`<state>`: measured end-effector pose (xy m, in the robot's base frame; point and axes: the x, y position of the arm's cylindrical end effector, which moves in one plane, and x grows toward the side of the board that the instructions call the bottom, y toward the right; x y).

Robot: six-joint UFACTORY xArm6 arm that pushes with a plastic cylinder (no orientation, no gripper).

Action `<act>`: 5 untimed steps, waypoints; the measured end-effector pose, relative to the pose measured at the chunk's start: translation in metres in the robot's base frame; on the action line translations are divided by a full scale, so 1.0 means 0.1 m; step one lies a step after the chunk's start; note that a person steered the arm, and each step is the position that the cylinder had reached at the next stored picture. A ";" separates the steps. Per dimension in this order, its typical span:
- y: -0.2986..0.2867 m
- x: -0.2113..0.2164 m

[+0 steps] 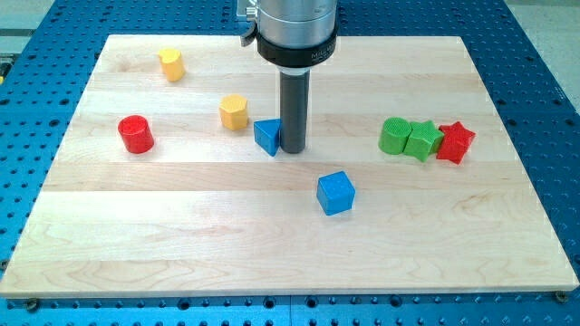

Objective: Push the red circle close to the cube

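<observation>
Landmark for this entry: the blue cube (335, 193).

My tip (292, 149) sits above and to the view's left of the blue cube, touching or just beside a blue triangular block (266, 136) on that block's right side. There is no hand on this rig, only the rod, so nothing is grasped or clenched.

The red circle (135, 134) stands far to the view's left of the blue cube and a little higher, well apart from it and from my tip. My judgement: the tip is on the wrong side for the push. It should go round to the far left of the red circle, since the push must run toward the view's right and slightly down.

Possible obstruction: the blue triangular block and a yellow block (234, 112) lie near that line. Another yellow block (170, 64) is further up-left. Right of the cube, two green blocks (410, 138) and a red star (455, 142) cluster, touching.

Desk (181, 235): pale wood board, bare elsewhere, resting on a blue perforated plate (27, 72).
</observation>
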<state>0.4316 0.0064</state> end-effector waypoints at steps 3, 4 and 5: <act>0.00 0.19; -0.67 0.63; -2.08 0.63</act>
<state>0.4946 -0.2013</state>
